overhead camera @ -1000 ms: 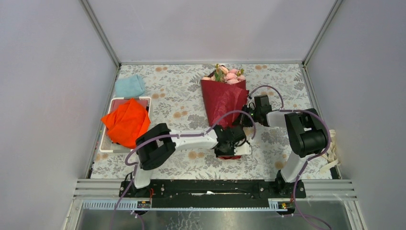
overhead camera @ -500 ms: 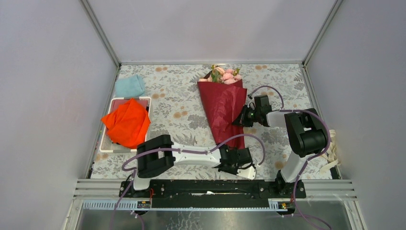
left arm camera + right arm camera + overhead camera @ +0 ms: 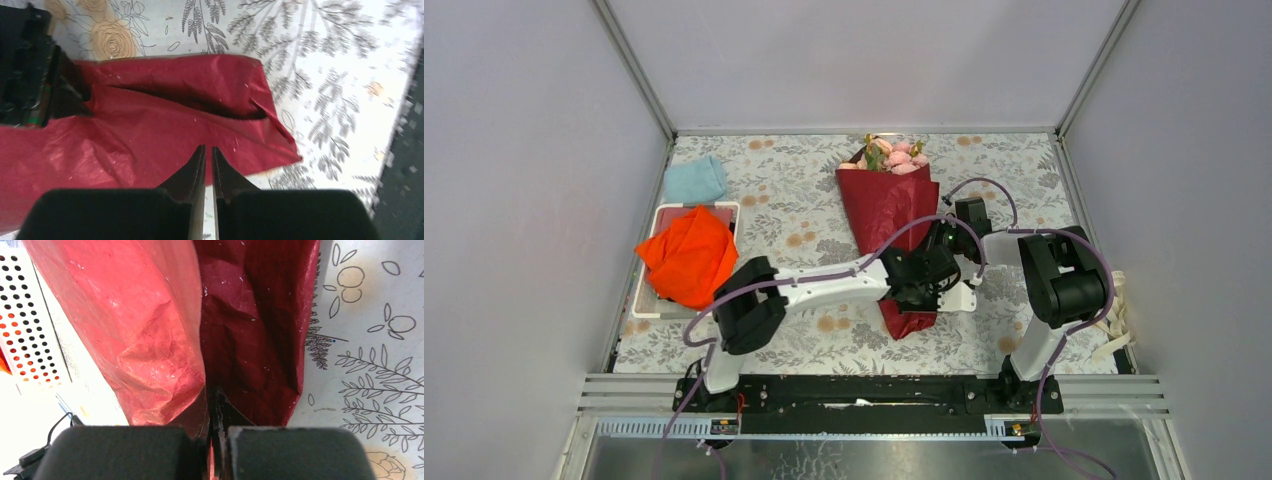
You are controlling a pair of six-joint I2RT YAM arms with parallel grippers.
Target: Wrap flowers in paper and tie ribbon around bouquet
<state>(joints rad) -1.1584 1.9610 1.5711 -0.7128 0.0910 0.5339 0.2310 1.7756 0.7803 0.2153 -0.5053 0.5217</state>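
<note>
The bouquet (image 3: 889, 215) lies on the table as a cone of dark red paper (image 3: 150, 130), its narrow end toward the arms. Pink flowers (image 3: 894, 156) with green leaves show at its far, wide end. My right gripper (image 3: 212, 390) is shut on a fold of the paper (image 3: 250, 315) at the cone's right edge (image 3: 940, 240). My left gripper (image 3: 206, 148) hovers over the cone's lower part (image 3: 927, 287), jaws parted a crack with nothing between them. The cream ribbon (image 3: 1117, 305) lies beyond the table's right edge, by the right arm.
A white tray (image 3: 646, 300) at the left holds a bright orange cloth (image 3: 688, 255). A light blue cloth (image 3: 696, 180) lies behind it. Grey walls close in the table on three sides. The right arm's elbow (image 3: 1064, 275) stands at the right.
My left gripper let go of the cone's narrow end, dipped toward the front edge, then rose over the cone's lower part. The bouquet shifted slightly left. The right gripper kept its hold.
</note>
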